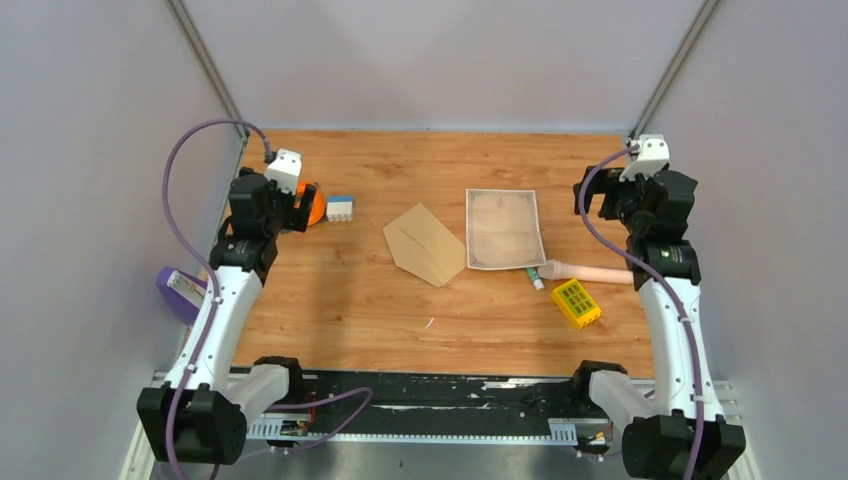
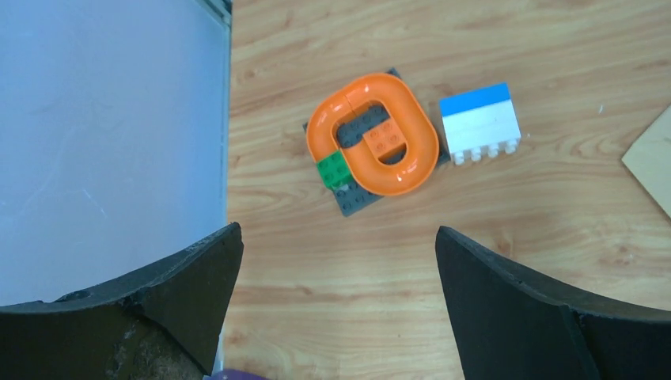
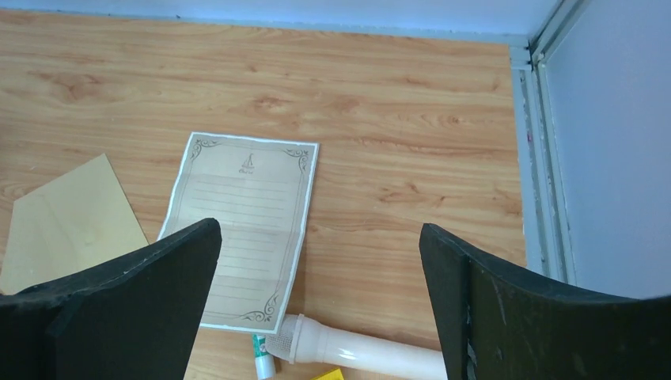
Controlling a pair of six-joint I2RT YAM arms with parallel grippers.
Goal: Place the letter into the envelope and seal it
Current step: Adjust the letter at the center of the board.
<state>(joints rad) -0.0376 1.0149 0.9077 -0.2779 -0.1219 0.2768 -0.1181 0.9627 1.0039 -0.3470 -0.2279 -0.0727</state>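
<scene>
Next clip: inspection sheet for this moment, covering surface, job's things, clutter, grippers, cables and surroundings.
Surface: wooden table, level.
Job's things: letter flat, printed side up, right of centre; envelope flat close on its left, point toward the arms; letter not yet inside.
Clutter: orange ring toy and blue-and-white brick far left; pale tube, green-tipped stick and yellow block by the letter's near right corner; purple object at the left edge.
Grippers: left gripper open, empty, above the toy; right gripper open, empty, to the right of the letter.
Cables: purple cable along each arm.
Surroundings: grey walls on three sides.
</scene>
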